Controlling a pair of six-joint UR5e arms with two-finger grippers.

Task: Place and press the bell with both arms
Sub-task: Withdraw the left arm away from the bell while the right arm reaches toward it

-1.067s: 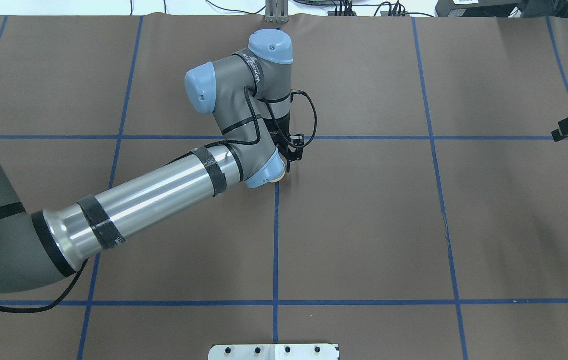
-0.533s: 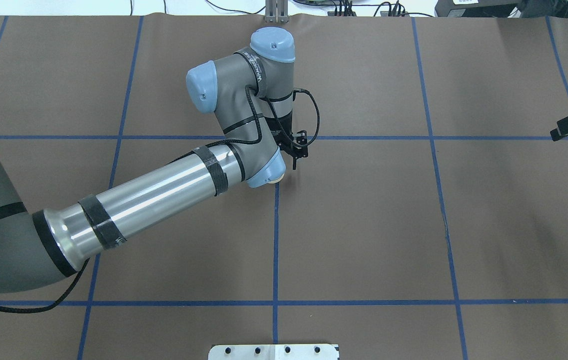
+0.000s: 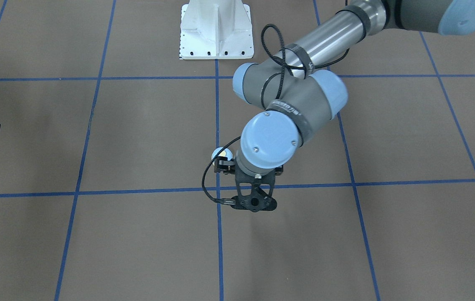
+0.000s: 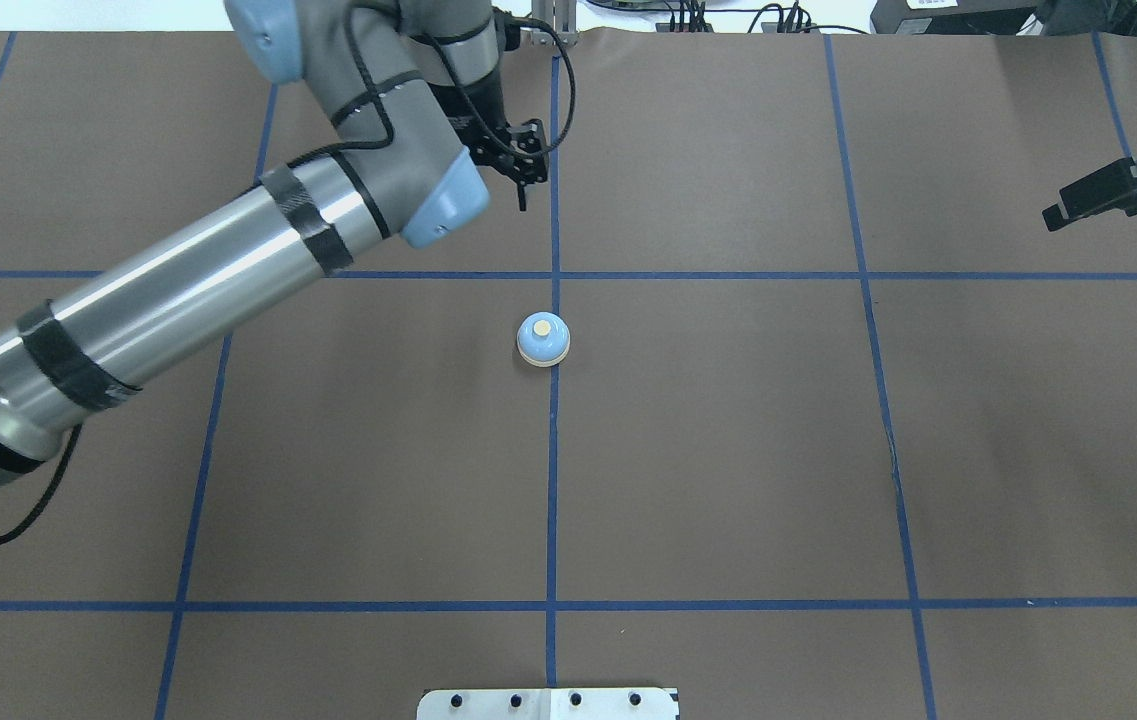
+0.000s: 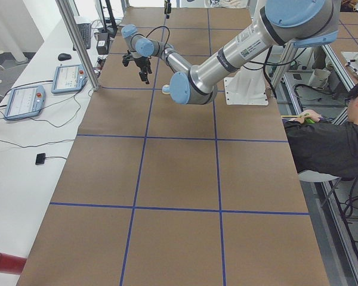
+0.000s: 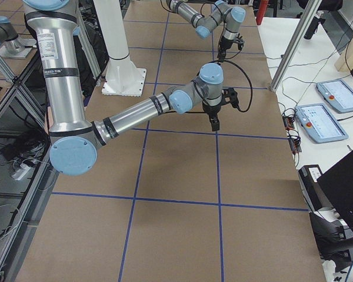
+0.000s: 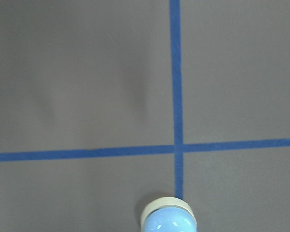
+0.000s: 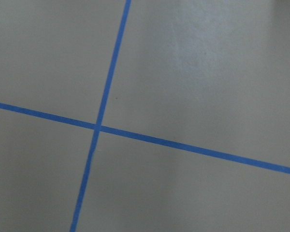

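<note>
Two arms over the brown bench (image 4: 728, 450). Left arm (image 4: 208, 250) stretched toward the far edge, left gripper (image 4: 523, 185) high near it, fingers wide open. Right gripper (image 4: 1068, 208) by the right edge, finger gap impossible to tell. Bell (image 4: 543, 340) upright mid-bench on the centre tape line (image 4: 552, 480), touching neither gripper.

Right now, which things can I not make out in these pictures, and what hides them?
left fingers: overhead view, too small and dark; open or shut unclear there.
right fingers: overhead view, small, dark, near the right edge; gap unclear.
bell: front-facing view, left wrist hides part; left wrist view, bottom edge cuts off its button.
</note>
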